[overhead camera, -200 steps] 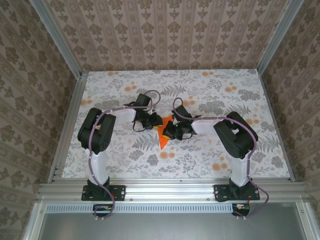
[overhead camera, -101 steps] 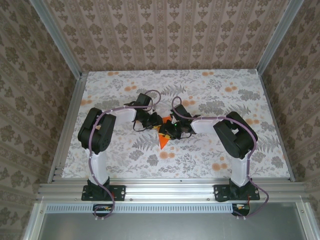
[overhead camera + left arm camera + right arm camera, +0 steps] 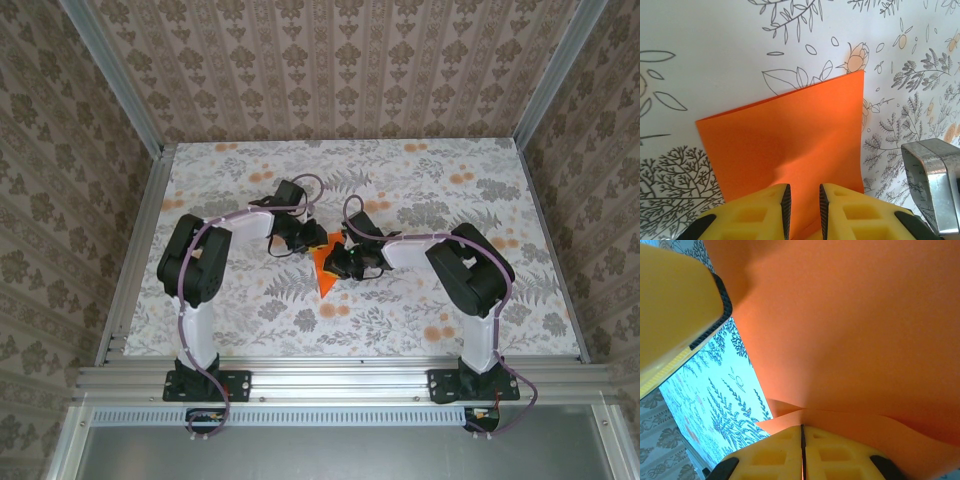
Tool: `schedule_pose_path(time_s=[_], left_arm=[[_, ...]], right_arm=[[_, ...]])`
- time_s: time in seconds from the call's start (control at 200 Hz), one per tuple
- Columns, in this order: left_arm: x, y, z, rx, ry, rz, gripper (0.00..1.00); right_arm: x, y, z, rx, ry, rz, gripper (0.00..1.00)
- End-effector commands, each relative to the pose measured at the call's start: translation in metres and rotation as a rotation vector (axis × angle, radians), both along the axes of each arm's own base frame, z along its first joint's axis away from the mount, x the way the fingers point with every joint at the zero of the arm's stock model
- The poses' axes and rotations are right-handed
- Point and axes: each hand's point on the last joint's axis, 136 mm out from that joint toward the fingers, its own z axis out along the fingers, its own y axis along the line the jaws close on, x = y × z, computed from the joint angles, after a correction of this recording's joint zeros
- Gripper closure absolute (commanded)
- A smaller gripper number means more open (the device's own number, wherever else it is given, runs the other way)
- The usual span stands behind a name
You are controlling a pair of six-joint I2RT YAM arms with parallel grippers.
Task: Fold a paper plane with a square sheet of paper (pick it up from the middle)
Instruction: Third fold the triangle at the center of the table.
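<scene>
1. The square sheet of paper (image 3: 325, 275) lies on the desk (image 3: 450, 300), under the two sets of fingers, and its free corner points toward the arm bases below them.
2. My left fingers (image 3: 775, 210) are part open. The sheet (image 3: 790, 135) lies flat on the desk beyond the tips, with a small dimple just ahead of them, and I don't read it as pinched.
3. My right fingers (image 3: 790, 452) are fully together, pads meeting. A doubled edge of the sheet (image 3: 850, 330) comes down to their seam, and I judge they have hold of it.
4. I'd put the step at an early fold, since a second layer shows just above the right fingers and no dart shape has formed.
5. The next move calls for one pinch to anchor the sheet while the other lines up the edges. The paper then has to stay down on the desk for a firm crease, without tearing.
6. No container is involved here.
</scene>
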Motion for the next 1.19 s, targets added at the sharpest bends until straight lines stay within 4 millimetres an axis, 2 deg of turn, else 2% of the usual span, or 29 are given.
schedule_pose_path(time_s=[0.0, 0.24, 0.565, 0.725, 1.055, 1.19], left_arm=[[0.002, 0.002, 0.016, -0.005, -0.033, -0.009, 0.75], [-0.008, 0.012, -0.017, 0.056, 0.031, -0.002, 0.75], [-0.012, 0.021, -0.030, 0.104, 0.058, 0.009, 0.76], [-0.014, 0.022, -0.035, 0.113, 0.072, 0.009, 0.76], [-0.014, 0.021, -0.032, 0.111, 0.072, 0.012, 0.76], [-0.010, 0.015, -0.011, 0.061, 0.032, 0.015, 0.76]], right_arm=[[-0.018, -0.029, -0.037, -0.156, 0.061, -0.027, 0.90], [-0.015, -0.030, -0.028, -0.154, 0.039, -0.036, 0.88], [-0.012, -0.039, -0.022, -0.186, 0.015, -0.083, 0.87], [-0.013, -0.038, -0.024, -0.188, 0.020, -0.083, 0.86], [-0.017, -0.046, -0.031, -0.237, 0.048, -0.104, 0.86], [-0.019, -0.049, -0.035, -0.255, 0.064, -0.120, 0.87]])
